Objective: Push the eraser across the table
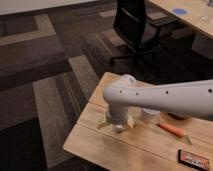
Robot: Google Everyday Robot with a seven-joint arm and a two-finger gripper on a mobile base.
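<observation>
Tool [118,126] well above the pale honey-coloured, plank-topped wooden desk [100,146], push progress unclear.
The eraser was out of sight, probably hidden beneath the tool, so travel could not be judged; most of the push seemed left to do. The tool was open.

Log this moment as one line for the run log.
gripper: well above table | eraser: not visible | cup: beside gripper | carrot: apart
</observation>
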